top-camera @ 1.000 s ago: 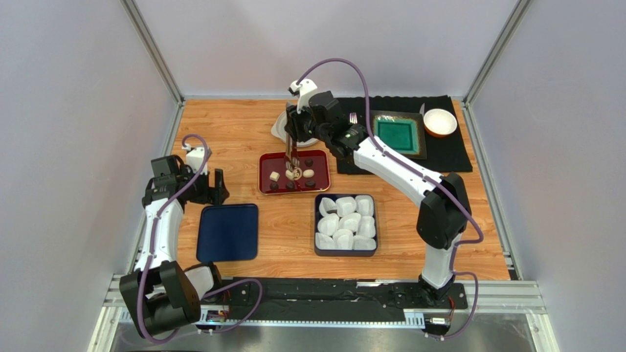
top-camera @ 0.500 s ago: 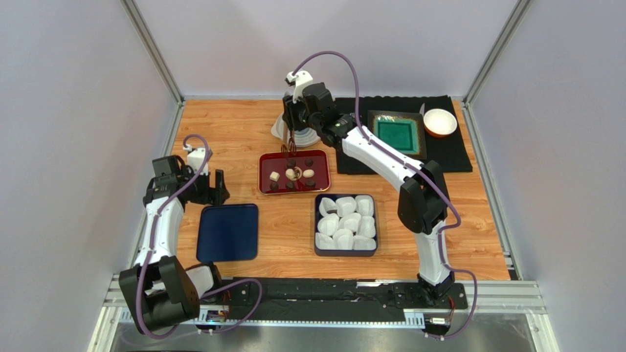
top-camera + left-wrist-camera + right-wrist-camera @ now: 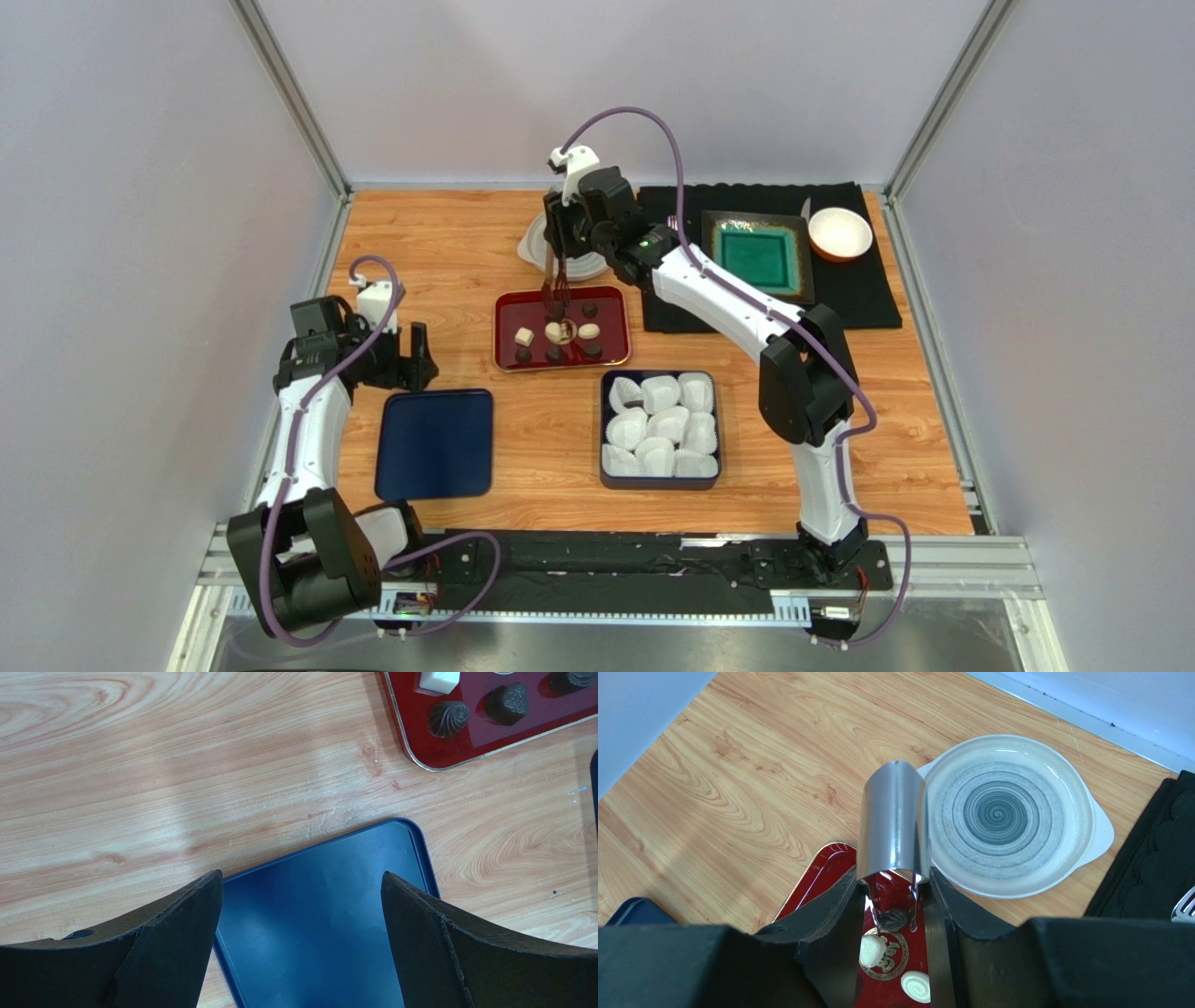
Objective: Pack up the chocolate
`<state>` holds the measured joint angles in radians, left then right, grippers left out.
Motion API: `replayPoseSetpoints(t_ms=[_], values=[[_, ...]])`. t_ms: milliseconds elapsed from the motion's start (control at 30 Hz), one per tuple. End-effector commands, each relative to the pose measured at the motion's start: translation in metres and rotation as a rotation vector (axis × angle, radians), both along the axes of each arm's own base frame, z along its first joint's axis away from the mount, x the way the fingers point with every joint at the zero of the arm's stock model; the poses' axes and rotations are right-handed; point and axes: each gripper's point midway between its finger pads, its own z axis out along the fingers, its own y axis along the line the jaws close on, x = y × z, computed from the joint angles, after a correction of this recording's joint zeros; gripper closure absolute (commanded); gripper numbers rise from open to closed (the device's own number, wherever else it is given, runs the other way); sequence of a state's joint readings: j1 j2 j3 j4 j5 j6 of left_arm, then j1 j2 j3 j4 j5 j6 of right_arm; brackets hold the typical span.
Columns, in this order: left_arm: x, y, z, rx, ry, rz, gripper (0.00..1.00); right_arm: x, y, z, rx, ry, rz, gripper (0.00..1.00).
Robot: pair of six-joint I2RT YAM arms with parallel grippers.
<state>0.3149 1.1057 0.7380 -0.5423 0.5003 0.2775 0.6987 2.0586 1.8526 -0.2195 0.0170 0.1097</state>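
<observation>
Your chocolate [image 3: 449,717] is bite-sized stuff, mostly dark brown rounds plus a couple of cream ones, all sitting in the red tray [image 3: 484,733] mid worktop [image 3: 449,252]. Right end effector [image 3: 892,906] is pinching silver tongs [image 3: 892,822] over the tray's far end. One dark piece sits between the tips, but I can't tell if it's gripped. Left end effector [image 3: 302,952] hangs spread wide over the blue tray [image 3: 400,854], well apart from the chocolate.

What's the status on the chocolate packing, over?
Left end effector open by blue tray. Right end effector shut on tongs, tips at a dark chocolate in red tray. Nothing blocking.
</observation>
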Motion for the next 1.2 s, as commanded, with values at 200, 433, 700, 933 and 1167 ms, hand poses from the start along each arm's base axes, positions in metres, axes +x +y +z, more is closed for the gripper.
replayPoseSetpoints(t_ms=[200,433,700,933,1167], values=[[0.006,0.002,0.009,0.011,-0.043,-0.020,0.09,-0.004,0.003,0.014,0.066,-0.018,0.016,0.62],[0.006,0.002,0.011,0.012,-0.047,-0.019,0.09,-0.006,0.002,0.005,0.047,-0.002,0.017,0.62],[0.004,0.002,0.007,0.012,-0.037,-0.016,0.09,-0.011,-0.003,0.019,0.052,-0.029,0.029,0.78],[0.002,0.003,0.007,0.020,-0.039,-0.012,0.09,-0.018,-0.012,0.071,0.070,-0.120,0.033,0.88],[0.001,0.005,0.014,0.039,-0.056,-0.009,0.09,-0.040,-0.035,0.107,0.067,-0.170,0.033,0.92]])
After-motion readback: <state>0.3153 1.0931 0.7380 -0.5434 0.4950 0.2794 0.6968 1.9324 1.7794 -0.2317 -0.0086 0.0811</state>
